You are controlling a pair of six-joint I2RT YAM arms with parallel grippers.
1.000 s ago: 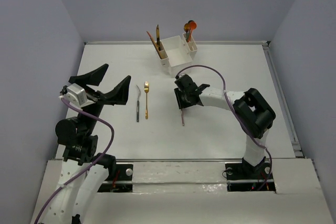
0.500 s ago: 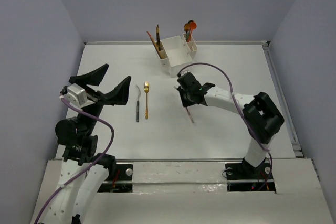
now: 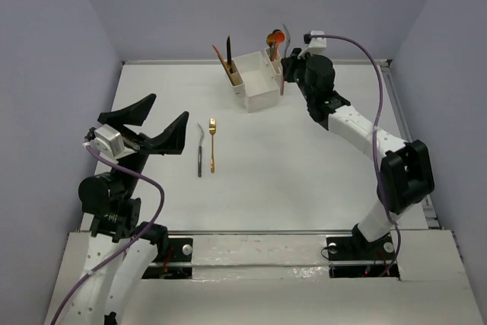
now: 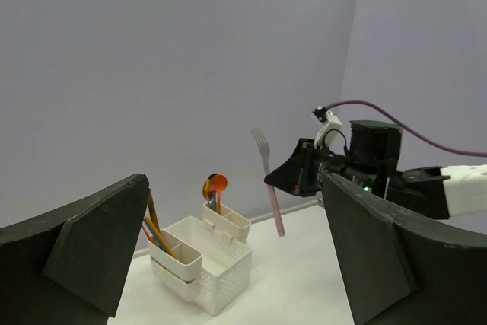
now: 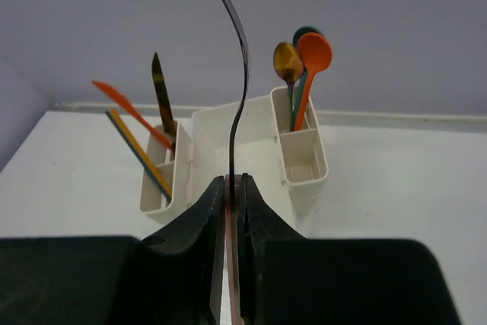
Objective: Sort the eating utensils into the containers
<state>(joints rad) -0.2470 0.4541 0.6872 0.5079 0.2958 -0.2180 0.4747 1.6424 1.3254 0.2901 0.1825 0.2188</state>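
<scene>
**Top view:** R gripper (image 3: pixel 288 66) is clamped on 1 pink-handled fork (image 3: pixel 282 85), held upright w/ tines up, just beside the R side of the white box (image 3: pixel 261 99). The box sits near the far edge of the table (image 3: pixel 327 165), approx midway along it. Cannot tell from here whether the fork is over the box or beside it. L gripper (image 3: pixel 170 106) hangs spread wide w/ nothing in it, toward the L edge. 2 pieces lie flat side by side L of ctr, not touching. They are 1 gold fork (image 3: pixel 212 144), tines toward the far edge, and 1 black-handled silver piece (image 3: pixel 199 154) on its L. Utensils stick up from 2 of the box's narrow compts; the count is unclear at this range.

**L wrist view:** The 2 L fingers (image 4: pixel 84 249) sit at the frame's sides w/ nothing between them. Beyond, the R gripper pinches the fork approx mid-length, pink handle hanging below and tines above. 1 orange spoon (image 4: pixel 218 184) pokes up from the box.

**R wrist view:** R fingers (image 5: pixel 205 218) are pressed tight on the handle, and the fork's steel neck curves up out of frame. Behind is 1 box w/ 1 large square compt and narrow compts on 2 sides.
- **L narrow compt, 3 pieces:** orange knife (image 5: pixel 129 108), yellow-and-dark piece (image 5: pixel 141 154), dark-gold blade (image 5: pixel 161 89).
- **Far R narrow compt, 3 spoons:** the orange spoon, a gold-brown spoon (image 5: pixel 288 58), and a teal spoon (image 5: pixel 307 32) mostly hidden behind them.
</scene>
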